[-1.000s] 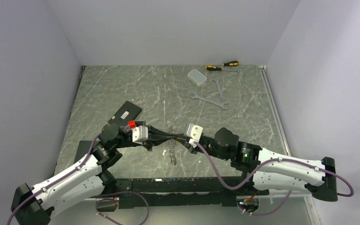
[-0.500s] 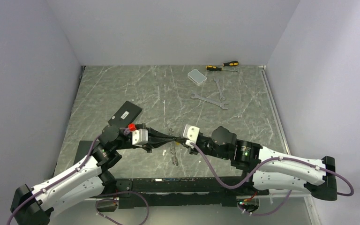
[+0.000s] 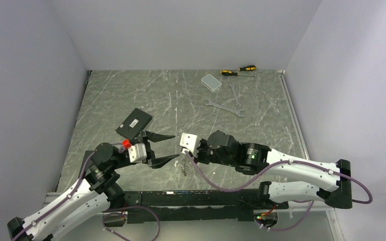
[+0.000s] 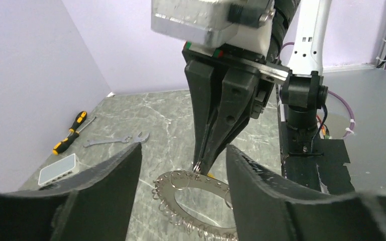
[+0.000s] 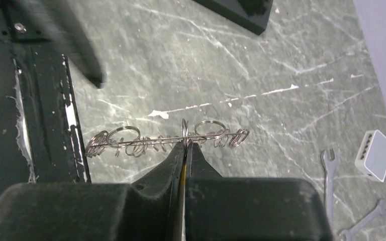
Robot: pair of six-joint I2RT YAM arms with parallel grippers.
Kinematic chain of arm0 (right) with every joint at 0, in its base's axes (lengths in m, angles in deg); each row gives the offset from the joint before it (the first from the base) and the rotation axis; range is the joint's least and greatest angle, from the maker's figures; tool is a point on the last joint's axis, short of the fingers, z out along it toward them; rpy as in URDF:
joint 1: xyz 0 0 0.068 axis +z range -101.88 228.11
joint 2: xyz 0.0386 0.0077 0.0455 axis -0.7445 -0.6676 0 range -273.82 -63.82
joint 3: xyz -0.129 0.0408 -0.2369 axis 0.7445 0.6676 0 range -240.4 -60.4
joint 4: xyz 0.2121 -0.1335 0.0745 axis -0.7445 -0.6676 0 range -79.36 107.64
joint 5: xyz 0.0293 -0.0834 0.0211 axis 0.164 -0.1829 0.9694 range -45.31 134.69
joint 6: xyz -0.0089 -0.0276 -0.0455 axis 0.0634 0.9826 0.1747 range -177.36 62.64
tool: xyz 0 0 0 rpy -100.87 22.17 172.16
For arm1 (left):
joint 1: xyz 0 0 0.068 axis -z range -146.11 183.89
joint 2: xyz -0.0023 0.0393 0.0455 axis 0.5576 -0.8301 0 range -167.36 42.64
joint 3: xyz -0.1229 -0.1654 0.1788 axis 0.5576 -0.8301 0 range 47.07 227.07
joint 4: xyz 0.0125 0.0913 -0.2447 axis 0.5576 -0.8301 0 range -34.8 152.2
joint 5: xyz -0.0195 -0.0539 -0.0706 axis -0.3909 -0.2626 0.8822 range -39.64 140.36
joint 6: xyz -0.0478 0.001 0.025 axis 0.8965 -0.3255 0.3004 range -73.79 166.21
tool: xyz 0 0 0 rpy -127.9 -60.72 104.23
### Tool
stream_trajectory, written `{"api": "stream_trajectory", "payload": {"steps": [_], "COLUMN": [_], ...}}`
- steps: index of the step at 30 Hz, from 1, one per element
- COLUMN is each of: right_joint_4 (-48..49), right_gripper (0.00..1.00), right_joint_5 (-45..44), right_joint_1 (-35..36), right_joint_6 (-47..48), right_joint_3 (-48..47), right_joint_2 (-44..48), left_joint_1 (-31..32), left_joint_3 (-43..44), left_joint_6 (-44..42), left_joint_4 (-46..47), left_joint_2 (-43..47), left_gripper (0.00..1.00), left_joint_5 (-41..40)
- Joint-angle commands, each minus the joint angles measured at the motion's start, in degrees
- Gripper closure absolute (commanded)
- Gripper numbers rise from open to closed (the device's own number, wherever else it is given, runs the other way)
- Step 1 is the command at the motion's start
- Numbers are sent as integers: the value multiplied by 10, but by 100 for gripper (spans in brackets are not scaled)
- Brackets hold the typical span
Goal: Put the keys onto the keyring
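The keyring (image 4: 201, 201) (image 3: 184, 165) is a flat metal ring with holes along its rim, hung with several small wire loops. It hangs tilted well above the table, between my two arms. My right gripper (image 5: 185, 145) is shut at the keyring's (image 5: 166, 140) upper edge, pinching a small loop. A yellow sliver of a key (image 5: 182, 175) shows between its fingers. My left gripper (image 4: 183, 149) is open with nothing in it, its fingers (image 4: 105, 191) standing to the left of the keyring without touching. In the top view it (image 3: 161, 148) sits just left of the right gripper (image 3: 185, 154).
At the back right lie two yellow-and-black screwdrivers (image 3: 238, 70), a clear plastic box (image 3: 211, 82) and two wrenches (image 3: 224, 106). A black flat device (image 3: 134, 123) lies behind the left arm. A black rail (image 3: 191, 198) runs along the near edge.
My left gripper has opened and drawn back to the left. The right gripper, still shut, has turned and dipped a little, still holding the keyring.
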Motion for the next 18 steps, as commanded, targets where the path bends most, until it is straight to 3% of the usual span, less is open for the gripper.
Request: {"api": "stream_trajectory", "payload": {"steps": [1,7,12,18], "right_joint_4": [-46,-165,-169,-151], "right_gripper": [100,100,100,100], "right_joint_5": [-33,-51,-43,-15], "right_joint_1": [-4,-6,-6,-5], "right_joint_6": [5,-3,3,16], "right_joint_3": [-65,-156,-162,-142], "right_joint_2": [-34,-120,-126,-104], "left_joint_1": [0,0,-1,0], "left_joint_3": [-6,31,88,88], "left_joint_6": [-17,-110,-213,-221], "left_joint_4": [-59,-197,-319,-295], "left_joint_2": [32,34,-12,-36], "left_gripper": [31,36,43,49], "left_joint_5": [-37,-35,-10,8]}}
